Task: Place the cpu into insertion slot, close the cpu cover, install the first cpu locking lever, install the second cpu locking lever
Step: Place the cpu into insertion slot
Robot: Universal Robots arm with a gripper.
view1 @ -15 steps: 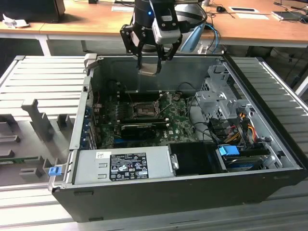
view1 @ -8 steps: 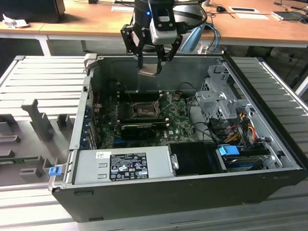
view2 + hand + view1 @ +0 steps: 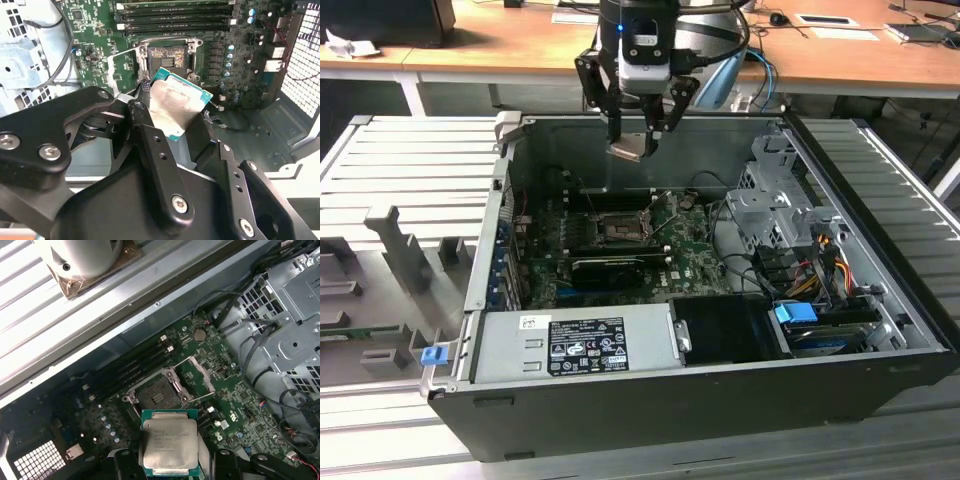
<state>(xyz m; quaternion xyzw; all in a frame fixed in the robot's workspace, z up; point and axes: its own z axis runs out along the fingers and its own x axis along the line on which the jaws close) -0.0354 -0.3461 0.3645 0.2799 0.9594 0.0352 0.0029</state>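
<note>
Gripper [image 3: 638, 135] clamped on cpu [image 3: 629, 150], held tilted at its tip; uncovered insertion slot [image 3: 618, 232] approx. 6 o'clock in exterior view.

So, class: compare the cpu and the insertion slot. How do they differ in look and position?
The cpu hangs in the claw above the board; the insertion slot sits on it. The cpu's top is dull silver; the slot's centre is dark. Both are square.
</note>
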